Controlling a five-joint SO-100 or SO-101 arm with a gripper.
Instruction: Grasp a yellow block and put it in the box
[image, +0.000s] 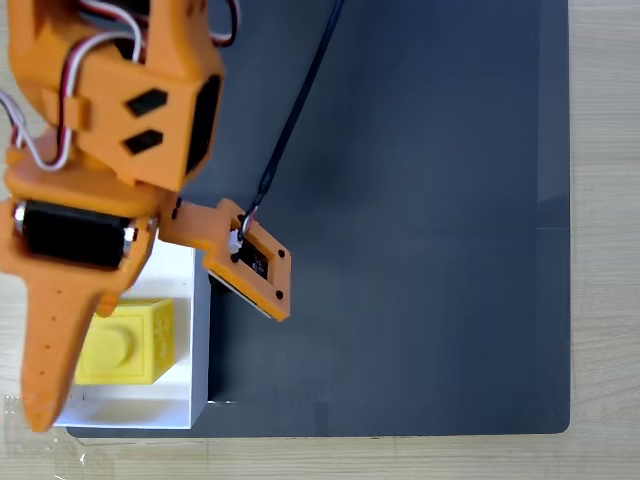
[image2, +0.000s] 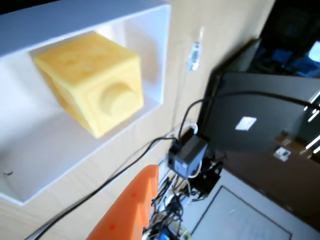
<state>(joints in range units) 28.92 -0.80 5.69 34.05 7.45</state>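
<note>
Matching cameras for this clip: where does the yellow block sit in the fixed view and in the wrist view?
Fixed view: the yellow block lies at lower left, inside the box, stud showing, beside the orange finger.
Wrist view: upper left, inside the box, stud facing the camera.
Shared landmark: the box's white wall next to the block.

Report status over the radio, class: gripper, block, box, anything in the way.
Gripper over box's left edge, holding nothing. Yellow block resting inside the box, released. Nothing in the way.
</note>
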